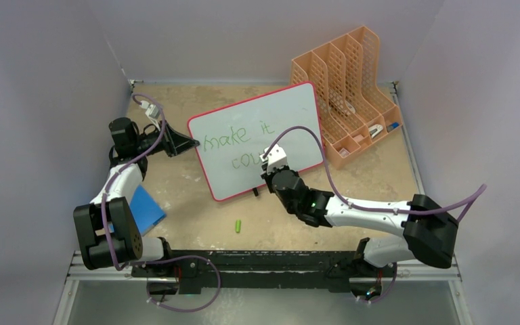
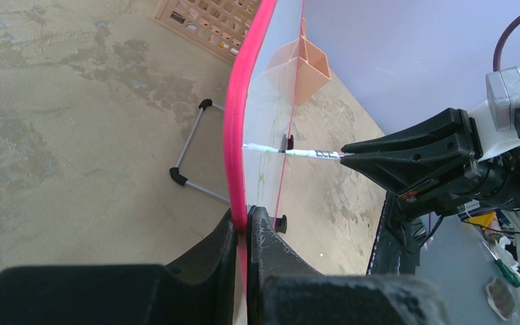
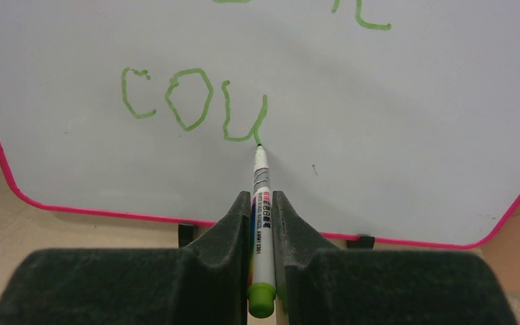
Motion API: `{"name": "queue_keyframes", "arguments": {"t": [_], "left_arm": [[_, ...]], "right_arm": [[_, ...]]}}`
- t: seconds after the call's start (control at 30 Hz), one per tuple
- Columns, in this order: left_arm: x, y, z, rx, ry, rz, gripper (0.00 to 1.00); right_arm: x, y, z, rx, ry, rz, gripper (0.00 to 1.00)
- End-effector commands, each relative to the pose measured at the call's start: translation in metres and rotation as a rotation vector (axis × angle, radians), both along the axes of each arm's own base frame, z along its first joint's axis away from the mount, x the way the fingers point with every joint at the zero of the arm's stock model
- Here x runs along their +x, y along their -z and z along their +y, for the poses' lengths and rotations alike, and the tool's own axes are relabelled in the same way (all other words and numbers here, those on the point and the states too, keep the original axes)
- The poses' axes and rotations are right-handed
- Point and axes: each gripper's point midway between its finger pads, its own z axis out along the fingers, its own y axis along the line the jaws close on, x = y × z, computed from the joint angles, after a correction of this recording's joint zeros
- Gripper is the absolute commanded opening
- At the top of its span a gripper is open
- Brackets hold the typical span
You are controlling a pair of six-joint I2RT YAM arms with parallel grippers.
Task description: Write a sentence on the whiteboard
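Right gripper [image 3: 261, 203] clamped on marker [image 3: 261, 169], tip touching whiteboard [image 3: 406, 135] mid-frame; sentence [image 3: 188, 101] reads "make it cou", "nt" left; left gripper [image 2: 247, 223] pinches whiteboard edge.

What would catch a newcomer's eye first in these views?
The whiteboard at mid-table carries an unfinished green sentence, "make it" above "cou". The right gripper pinches a marker, its tip touching the end of the u. The left gripper clamps the board's pink rim at its left edge.
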Motion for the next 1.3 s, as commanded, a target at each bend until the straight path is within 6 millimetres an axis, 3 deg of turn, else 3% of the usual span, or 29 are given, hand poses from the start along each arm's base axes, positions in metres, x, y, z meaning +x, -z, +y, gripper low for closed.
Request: {"name": "queue_keyframes", "arguments": {"t": [0.0,0.27,0.57,0.8,1.27], "left_arm": [[-0.001,-0.008,-0.005,0.029,0.022,-0.067,0.00],[-0.001,-0.008,-0.005,0.030,0.020,-0.067,0.00],[-0.001,-0.008,-0.005,0.031,0.019,-0.067,0.00],[0.000,-0.008,-0.005,0.031,0.018,-0.065,0.00],[0.000,-0.008,-0.005,0.031,0.017,-0.065,0.00]], "right_arm": [[0.000,-0.002,-0.007,0.005,0.022,0.002,0.00],[0.001,-0.031,-0.007,0.061,0.021,-0.050,0.00],[0.014,-0.049,-0.006,0.103,0.049,-0.098,0.00],[0.023,-0.059,-0.008,0.133,0.071,-0.123,0.00],[0.027,-0.061,0.001,0.134,0.049,-0.134,0.00]]}}
